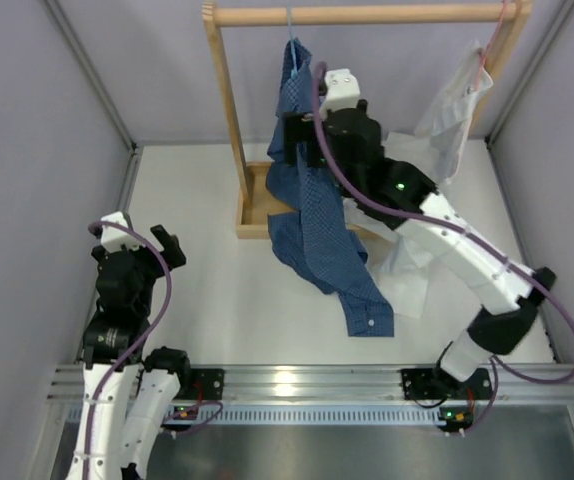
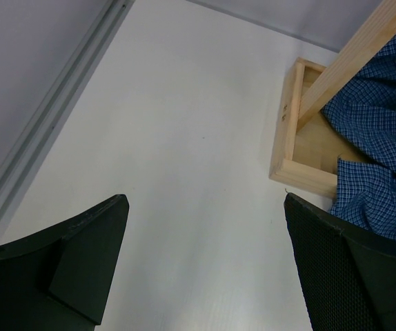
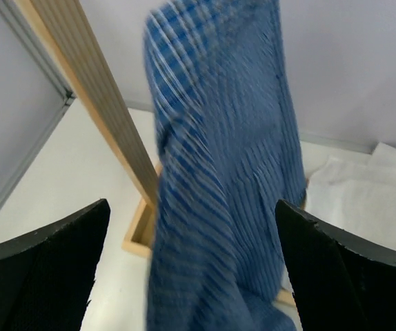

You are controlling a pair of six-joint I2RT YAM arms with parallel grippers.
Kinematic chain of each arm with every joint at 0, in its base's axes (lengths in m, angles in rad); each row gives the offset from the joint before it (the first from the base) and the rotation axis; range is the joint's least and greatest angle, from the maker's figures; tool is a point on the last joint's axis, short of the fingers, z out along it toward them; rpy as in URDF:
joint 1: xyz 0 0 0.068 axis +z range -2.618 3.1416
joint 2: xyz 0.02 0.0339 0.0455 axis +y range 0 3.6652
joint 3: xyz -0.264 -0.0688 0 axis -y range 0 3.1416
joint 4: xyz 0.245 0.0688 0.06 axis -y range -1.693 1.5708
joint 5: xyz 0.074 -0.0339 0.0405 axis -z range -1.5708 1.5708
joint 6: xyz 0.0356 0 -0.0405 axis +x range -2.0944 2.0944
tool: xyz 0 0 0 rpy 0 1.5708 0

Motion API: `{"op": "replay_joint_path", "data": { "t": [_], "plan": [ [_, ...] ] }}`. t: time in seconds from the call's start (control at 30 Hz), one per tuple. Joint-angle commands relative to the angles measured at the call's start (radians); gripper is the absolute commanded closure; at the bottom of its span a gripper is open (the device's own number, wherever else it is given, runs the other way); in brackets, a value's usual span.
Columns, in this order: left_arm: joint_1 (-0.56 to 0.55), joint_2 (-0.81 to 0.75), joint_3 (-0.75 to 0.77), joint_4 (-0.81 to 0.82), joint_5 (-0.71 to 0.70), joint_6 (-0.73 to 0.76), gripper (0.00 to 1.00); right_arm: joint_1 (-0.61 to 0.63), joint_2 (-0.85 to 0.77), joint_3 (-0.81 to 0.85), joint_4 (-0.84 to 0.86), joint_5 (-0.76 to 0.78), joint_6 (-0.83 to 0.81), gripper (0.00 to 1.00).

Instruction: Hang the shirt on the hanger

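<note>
The soft, checked blue shirt (image 1: 302, 200) hangs from the thin wire hanger (image 1: 289, 22), hooked over the wooden rail (image 1: 387, 14) to keep it up. Its end flops onto the desk (image 1: 207, 290). The right pincer (image 3: 192, 207) stands wide apart around the cloth, not squeezing. The left pincer (image 2: 205, 200) is apart too, empty.

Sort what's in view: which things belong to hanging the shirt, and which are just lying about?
Job: blue checked button-up shirt; thin light blue wire hanger.
Just there: plain white shirt; pink hanger; wooden clothes rack.
</note>
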Motion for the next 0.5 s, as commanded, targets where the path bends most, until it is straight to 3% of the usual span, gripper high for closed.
{"op": "replay_joint_path", "data": {
  "t": [0.0, 0.33, 0.47],
  "plan": [
    [0.012, 0.006, 0.003, 0.011, -0.016, -0.011, 0.02, 0.015, -0.286, -0.167, 0.054, -0.076, -0.040, 0.01],
    [0.012, -0.013, -0.003, 0.014, 0.009, 0.021, 0.02, 0.014, -1.016, -1.042, 0.016, 0.079, -0.003, 0.01],
    [0.012, -0.037, -0.041, 0.026, 0.046, 0.038, 0.02, 0.014, -1.136, -1.137, -0.050, 0.156, 0.018, 0.00]
  ]
}}
